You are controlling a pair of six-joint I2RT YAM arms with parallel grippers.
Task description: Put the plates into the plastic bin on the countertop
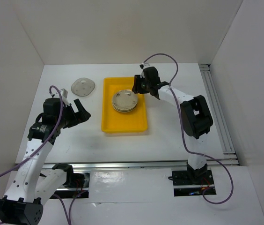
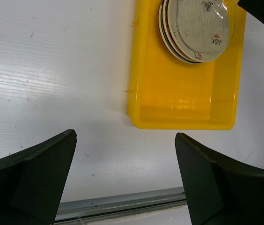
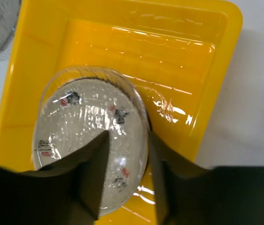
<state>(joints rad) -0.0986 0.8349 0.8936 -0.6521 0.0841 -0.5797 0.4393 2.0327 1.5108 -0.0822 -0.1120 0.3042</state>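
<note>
Plates [image 1: 124, 101] and right pincer [image 1: 137, 88] crowd the plastic bin [image 1: 125, 121], its near half free

We see bright, even light; glare streaks the plastic bin [image 3: 183, 61] beyond the right pincer [image 3: 128, 140], whose fingers [image 3: 90, 187] blur; soft shadow lies before the left pincer [image 2: 126, 136].

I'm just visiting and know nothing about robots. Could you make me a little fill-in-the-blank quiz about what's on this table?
The stack of plates sits inside the ____ bin.
One grey plate lies on the white table, outside the bin, on its ____ side in the overhead view.
The left gripper is wide open and holds ____.
Missing words: yellow; left; nothing.
</note>
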